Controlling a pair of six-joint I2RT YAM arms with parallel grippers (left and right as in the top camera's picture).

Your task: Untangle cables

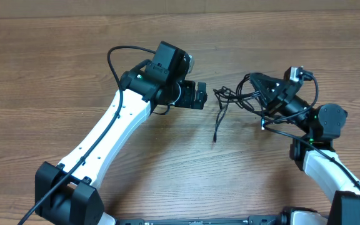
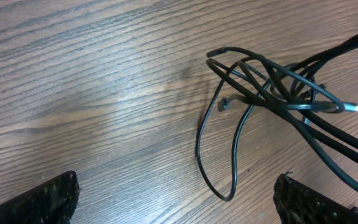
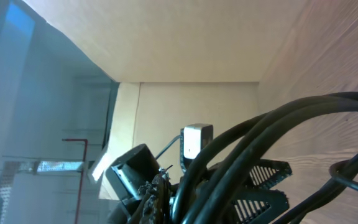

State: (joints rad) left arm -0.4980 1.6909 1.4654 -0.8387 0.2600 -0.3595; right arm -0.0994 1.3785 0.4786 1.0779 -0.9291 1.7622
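Tabletop [image 1: 55,75]: wood grain, carrying both arms. Thicker arm cable [image 1: 112,59]: loops over the left arm's white link [image 1: 105,134], well apart from the right gripper [image 1: 259,87]. Only the cords stand between that gripper and the left gripper [image 1: 200,95].

Right gripper: fingers [image 3: 263,180] together, clamped on the cables [image 1: 233,97], with several strands running through the grip.

Cables: knotted tangle just beside the right gripper, spreading toward the left gripper. One long loop hangs above the wood, and a small plug end [image 2: 355,108] shows.

Left gripper: fingers [image 2: 55,199] wide apart, empty, touching no strand. It faces the right gripper, with the tangle just ahead of its tips.
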